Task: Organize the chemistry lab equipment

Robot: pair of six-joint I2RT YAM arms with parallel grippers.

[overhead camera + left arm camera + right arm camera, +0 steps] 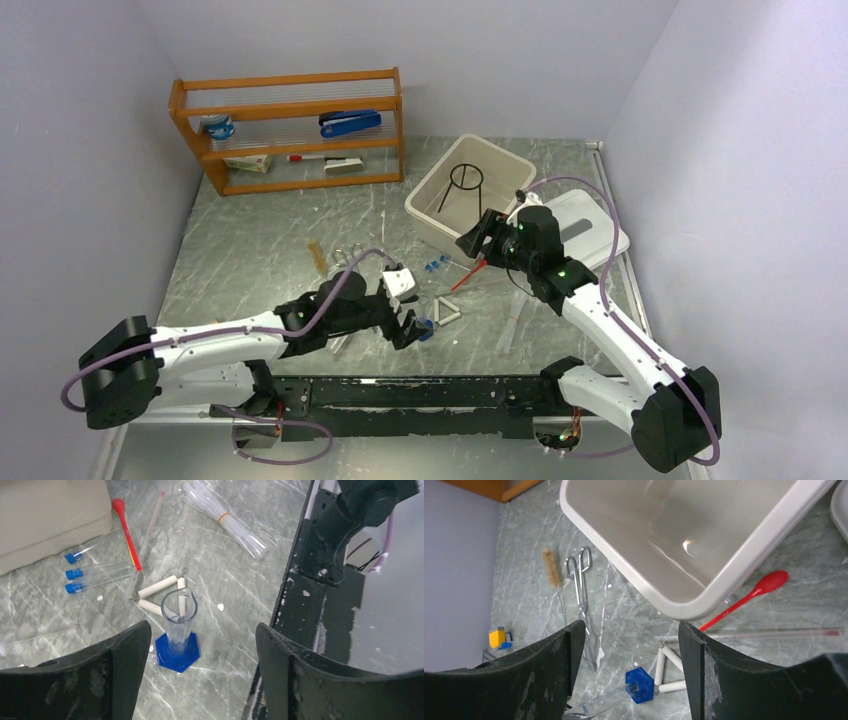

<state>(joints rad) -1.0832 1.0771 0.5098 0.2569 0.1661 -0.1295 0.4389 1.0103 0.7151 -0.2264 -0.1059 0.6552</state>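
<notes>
A clear measuring cylinder (pixel 178 612) stands upright on its blue hexagonal base (pixel 177 653) between my left gripper's (pixel 202 630) open jaws, nearer the left finger and not touched. Behind it lie the white triangle (pixel 160 587), three blue-capped vials (pixel 95 572), the red spoon (pixel 126 530) and banded clear tubes (pixel 225 517). My right gripper (pixel 631 627) is open and empty, above the near corner of the beige bin (pixel 704 555). The black wire tripod (pixel 465 180) stands in the bin. The metal forceps (pixel 581 595) and bristle brush (pixel 552 567) lie to the left.
A wooden shelf (pixel 290 130) with a blue stapler and stationery stands at the back left. A white lid (pixel 585 225) lies right of the bin. A thin glass rod (pixel 749 634) lies by the spoon. A yellow-and-blue block (pixel 498 637) sits far left. The black base rail (pixel 310 595) runs along the front.
</notes>
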